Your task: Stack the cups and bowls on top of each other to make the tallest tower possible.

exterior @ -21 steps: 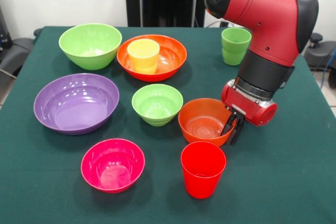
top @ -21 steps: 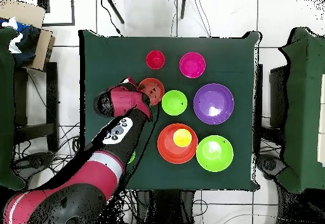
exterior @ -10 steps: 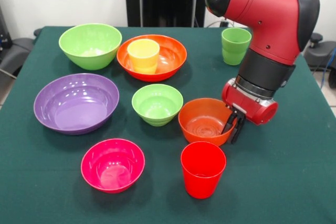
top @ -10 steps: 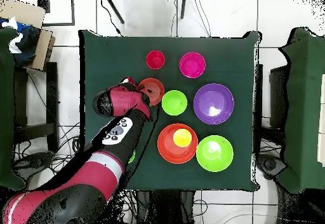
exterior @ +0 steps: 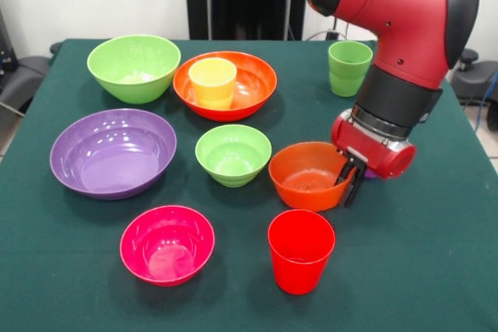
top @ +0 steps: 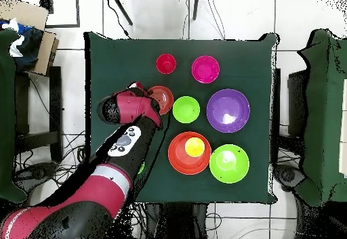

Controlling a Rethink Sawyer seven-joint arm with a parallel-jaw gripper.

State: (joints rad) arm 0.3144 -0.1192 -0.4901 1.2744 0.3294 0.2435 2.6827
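My gripper [exterior: 348,183] is shut on the right rim of the small orange bowl [exterior: 305,176], one finger inside and one outside. The bowl hangs tilted, just off the table, and also shows from above [top: 162,97]. In front of it stands the red cup [exterior: 300,249]. The small green bowl [exterior: 233,154] is to its left and the pink bowl [exterior: 166,243] at the front left. The yellow cup [exterior: 212,82] stands inside the large orange bowl [exterior: 253,91]. The large green bowl [exterior: 133,66], purple bowl [exterior: 112,152] and light green cup [exterior: 348,68] stand apart.
The green tablecloth [exterior: 420,262] has bare room at the front right. My red arm [top: 112,182] reaches over the table's edge. Chairs [top: 325,114] stand beside the table, and a cardboard box [top: 27,33] sits off one corner.
The gripper has risen slightly, taking the small orange bowl with it; the bowl now tilts and has left the table. Nothing else moved.
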